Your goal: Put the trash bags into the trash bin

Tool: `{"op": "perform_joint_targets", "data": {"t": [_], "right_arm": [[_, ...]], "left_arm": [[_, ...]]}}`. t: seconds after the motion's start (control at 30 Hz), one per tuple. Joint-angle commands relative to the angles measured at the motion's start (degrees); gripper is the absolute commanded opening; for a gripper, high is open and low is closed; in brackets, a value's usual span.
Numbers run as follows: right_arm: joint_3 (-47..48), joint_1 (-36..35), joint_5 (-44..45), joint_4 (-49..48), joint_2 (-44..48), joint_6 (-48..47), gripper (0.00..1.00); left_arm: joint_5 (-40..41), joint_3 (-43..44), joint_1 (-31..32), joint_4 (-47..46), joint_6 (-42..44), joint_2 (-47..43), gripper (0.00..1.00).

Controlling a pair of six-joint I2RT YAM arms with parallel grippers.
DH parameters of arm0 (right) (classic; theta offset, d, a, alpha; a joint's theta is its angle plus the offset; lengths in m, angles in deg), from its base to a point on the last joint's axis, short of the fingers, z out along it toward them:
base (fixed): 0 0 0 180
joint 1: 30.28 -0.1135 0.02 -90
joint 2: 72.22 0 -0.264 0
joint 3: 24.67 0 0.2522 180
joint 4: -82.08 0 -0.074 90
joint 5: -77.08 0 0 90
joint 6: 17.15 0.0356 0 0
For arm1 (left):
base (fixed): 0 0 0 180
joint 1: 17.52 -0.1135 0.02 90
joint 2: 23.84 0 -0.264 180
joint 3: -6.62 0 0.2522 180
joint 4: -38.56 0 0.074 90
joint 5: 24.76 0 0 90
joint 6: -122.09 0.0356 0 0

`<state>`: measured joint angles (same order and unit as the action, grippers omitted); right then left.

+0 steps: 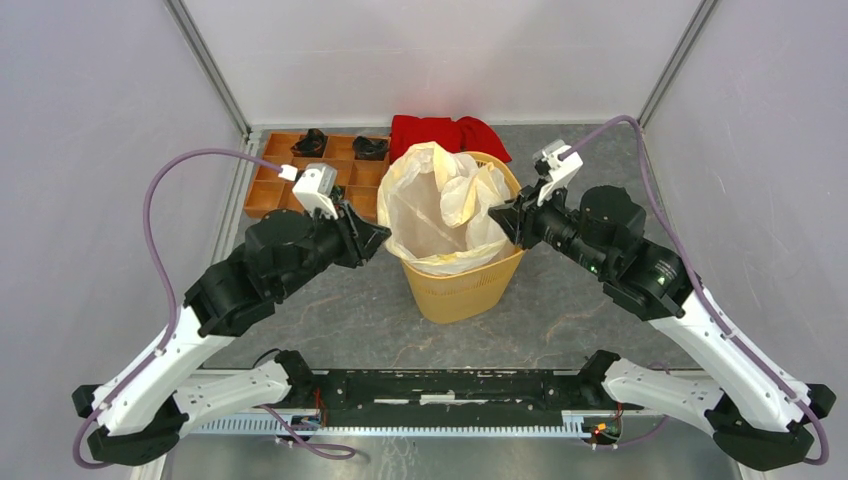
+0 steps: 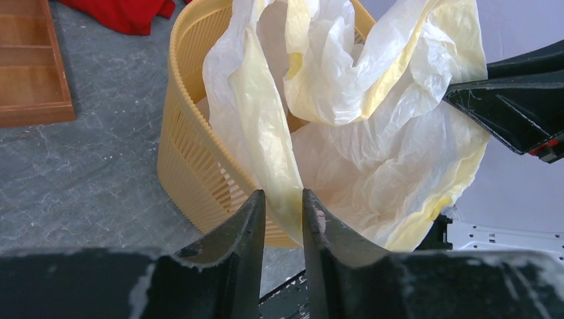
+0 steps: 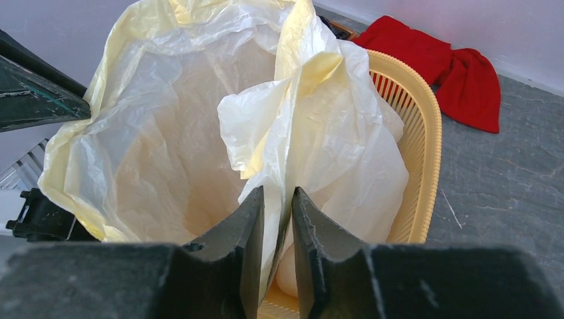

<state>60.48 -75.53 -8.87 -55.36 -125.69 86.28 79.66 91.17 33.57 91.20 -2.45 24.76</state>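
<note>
The trash bag, thin and cream-white, lies spread open inside the yellow-orange trash bin at the table's middle, with its edges above the rim. My left gripper is at the bin's left rim. In the left wrist view its jaws are closing around a fold of the bag draped over the bin wall. My right gripper is at the right rim. Its jaws stand narrowly apart with a bag flap running between them; whether they press it is unclear.
A red cloth lies behind the bin. A brown wooden compartment tray holding small dark items sits at the back left. Grey walls and metal posts enclose the table.
</note>
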Motion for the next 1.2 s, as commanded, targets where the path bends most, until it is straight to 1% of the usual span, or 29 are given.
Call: {"op": "perform_joint_targets", "data": {"t": [0.0, 0.07, 0.13, 0.17, 0.2, 0.27, 0.3, 0.33, 0.37, 0.4, 0.43, 0.5, 0.53, 0.57, 0.6, 0.73, 0.8, 0.83, 0.9, 1.0, 1.07, 1.1, 1.17], "right_arm": [[-0.60, 0.08, -1.20, -0.13, 1.65, 0.89, 0.29], [-1.37, 0.15, -1.16, 0.00, 2.34, 0.98, 0.31], [-2.41, 0.13, -0.95, -0.69, 3.75, 1.03, 0.32], [-2.87, 0.12, -0.75, -0.88, 4.25, 0.98, 0.30], [-3.27, 0.18, -0.51, -1.00, 4.78, 0.98, 0.28], [-4.05, 0.11, -0.48, -1.35, 5.63, 1.28, 0.19], [-4.44, 0.12, -1.04, -1.58, 6.03, 1.61, 0.16], [-4.82, 0.10, -1.67, -1.70, 6.18, 1.94, 0.15], [-4.97, 0.11, -2.31, -1.72, 6.42, 2.17, 0.16], [-5.17, 0.15, -2.63, -1.60, 6.64, 2.28, 0.19], [-5.40, 0.17, -2.74, -1.55, 6.93, 2.55, 0.24], [-5.96, 0.08, -2.42, -1.65, 7.76, 2.91, 0.31], [-6.13, 0.16, -2.02, -1.68, 8.04, 3.01, 0.33], [-6.17, 0.09, -1.91, -1.73, 8.24, 3.00, 0.33], [-6.18, 0.12, -2.09, -1.90, 8.33, 2.99, 0.32], [-6.03, 0.09, -3.95, -2.93, 7.89, 3.18, 0.13], [-6.05, 0.16, -3.93, -3.13, 7.69, 3.34, 0.05], [-6.03, 0.11, -3.95, -3.23, 7.71, 3.43, 0.02], [-6.13, 0.17, -3.91, -3.61, 7.79, 3.54, 0.00], [-6.00, 0.17, -4.63, -3.81, 8.04, 3.87, 0.00], [-6.03, 0.07, -5.30, -3.75, 8.56, 3.97, 0.02], [-6.07, 0.09, -5.06, -3.60, 8.87, 4.06, 0.05], [-6.21, 0.14, -4.51, -3.15, 9.40, 4.24, 0.07]], "left_arm": [[-1.93, -2.05, -0.03, -2.89, -4.10, -2.84, 0.28], [-2.50, -3.18, -0.03, -3.76, -4.74, -3.74, 0.23], [-2.92, -4.67, -0.03, -4.97, -5.27, -4.93, 0.21], [-3.21, -5.47, -0.03, -5.66, -5.53, -5.63, 0.20], [-3.40, -6.23, -0.03, -6.43, -5.91, -6.27, 0.18], [-4.08, -8.02, -0.03, -7.88, -6.62, -7.55, 0.13], [-4.17, -8.83, -0.03, -8.46, -6.93, -8.11, 0.08], [-4.25, -9.57, -0.03, -8.68, -7.35, -8.47, 0.05], [-4.20, -10.06, -0.03, -8.84, -7.78, -8.87, 0.02], [-4.26, -10.55, -0.03, -8.92, -8.14, -9.11, 0.02], [-4.37, -10.84, -0.03, -9.04, -8.43, -9.50, 0.02], [-4.40, -10.91, -0.03, -9.10, -8.69, -10.31, 0.02], [-4.21, -10.55, -0.03, -8.99, -8.59, -10.59, 0.04], [-4.14, -9.81, -0.03, -8.75, -8.19, -10.77, 0.11], [-3.93, -8.80, -0.03, -8.47, -7.68, -10.81, 0.22], [-2.90, -3.19, -0.03, -6.66, -3.82, -8.59, 0.68], [-2.12, -0.35, -0.03, -4.88, -1.42, -5.96, 0.85], [-2.01, 1.46, -0.03, -4.07, -0.39, -4.40, 0.91], [-0.93, 4.29, -0.03, -1.93, 0.85, -0.98, 0.96], [-1.08, 6.78, -0.03, -0.84, 1.98, 2.89, 0.97], [-0.34, 6.96, -0.03, -0.56, 2.17, 4.35, 0.93], [0.61, 6.74, -0.03, -0.12, 2.00, 4.43, 0.88], [1.60, 5.00, -0.03, -0.83, 1.64, 3.35, 0.84]]}}
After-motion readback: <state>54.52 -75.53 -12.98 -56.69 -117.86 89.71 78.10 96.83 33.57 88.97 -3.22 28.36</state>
